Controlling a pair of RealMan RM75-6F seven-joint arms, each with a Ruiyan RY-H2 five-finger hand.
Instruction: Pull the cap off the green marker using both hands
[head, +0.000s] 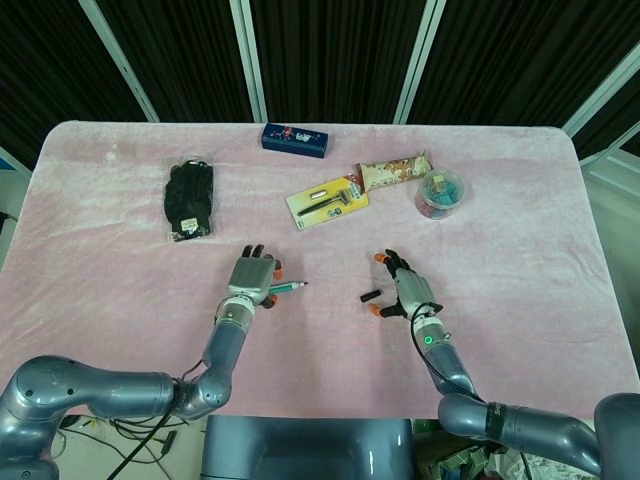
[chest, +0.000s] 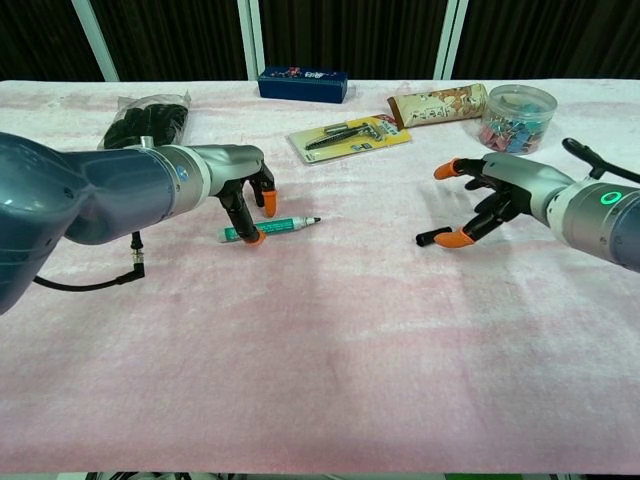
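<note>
The green marker (head: 286, 288) (chest: 272, 227) is uncapped, its dark tip pointing right, and it sits low at the pink cloth. My left hand (head: 254, 277) (chest: 243, 188) has its orange-tipped fingertips (chest: 256, 238) open around the marker's left end. The black cap (head: 369, 295) (chest: 431, 238) lies by itself on the cloth, a hand's width right of the marker's tip. Just right of the cap, my right hand (head: 406, 292) (chest: 495, 193) has its fingers spread and holds nothing; one fingertip is close to the cap's right end.
Behind the hands lie a yellow tool card (head: 327, 201), a snack bar (head: 391, 171), a clear tub of clips (head: 443, 191), a blue box (head: 295, 140) and a bagged black glove (head: 189, 201). The table (head: 100, 290) is covered in pink cloth.
</note>
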